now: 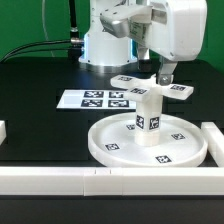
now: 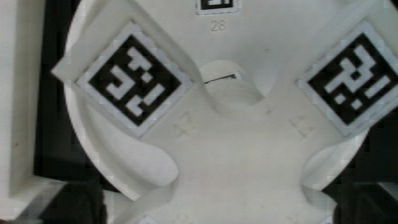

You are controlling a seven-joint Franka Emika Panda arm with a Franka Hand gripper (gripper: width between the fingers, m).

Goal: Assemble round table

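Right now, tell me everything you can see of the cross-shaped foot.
The cross-shaped foot is white, plastic-looking, with flat arms carrying black-white square tags. In the exterior view it lies level on top of the short square leg, which stands upright in the middle of the round rimmed disc. The gripper comes down over the middle of the cross; whether its fingers clamp it cannot be told. The wrist view shows two tagged arms close up.

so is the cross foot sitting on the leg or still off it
Touching. In the exterior view the cross-shaped foot rests flat on top of the upright leg, with no gap showing between them. The wrist view is too close to add anything.
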